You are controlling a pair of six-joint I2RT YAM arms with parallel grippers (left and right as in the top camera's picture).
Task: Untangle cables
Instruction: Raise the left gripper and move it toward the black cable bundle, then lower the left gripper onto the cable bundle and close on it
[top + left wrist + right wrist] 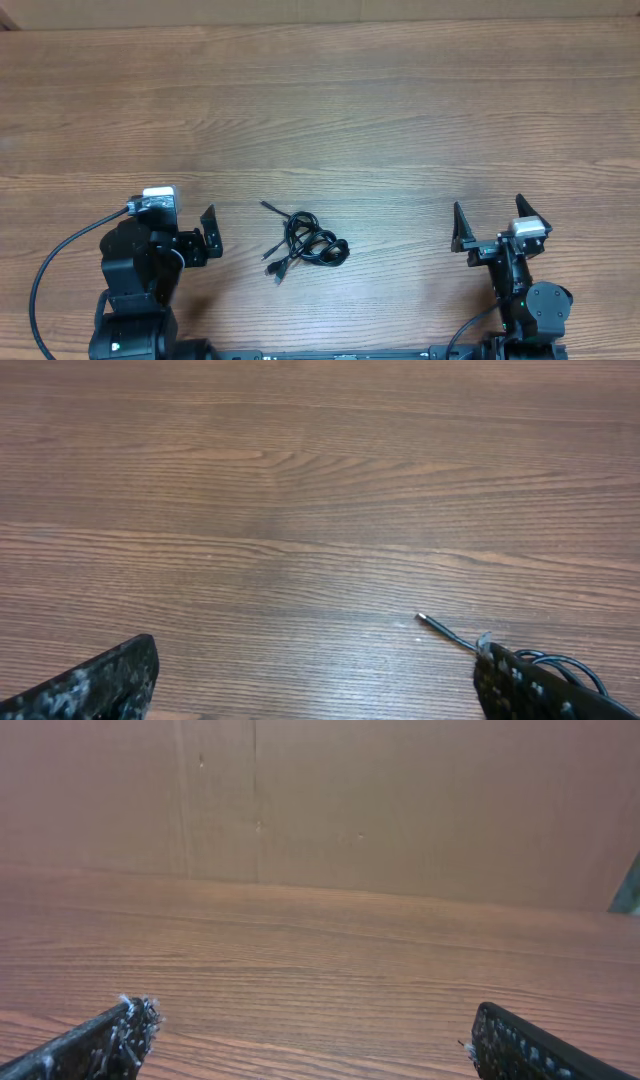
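The job stands at its opening step: nothing is gripped and the cables (305, 243) lie in one small bunch on the table (320, 100). The left gripper (210, 235) hangs with its jaws spread wide and nothing between them; the right gripper (490, 225) is just as wide and just as empty.

The bunch sits between the two grippers, nearer the left one and off to that gripper's right. In the left wrist view it shows at the far right edge, partly behind the right-hand finger (540, 690), with one plug tip (420, 618) lying ahead of that finger on bare wood. From the right gripper the bunch is well apart to its left, and its own camera shows only table and a brown wall (400, 810) beyond.

A couple of loose ends trail out of the knot toward the left gripper. How the strands cross inside the knot is too small to tell, so the looping is probably simple but that is a guess.

The next move likely calls for the left gripper to swing right and down onto a free end, while the right gripper comes across to pin or take the main loop.
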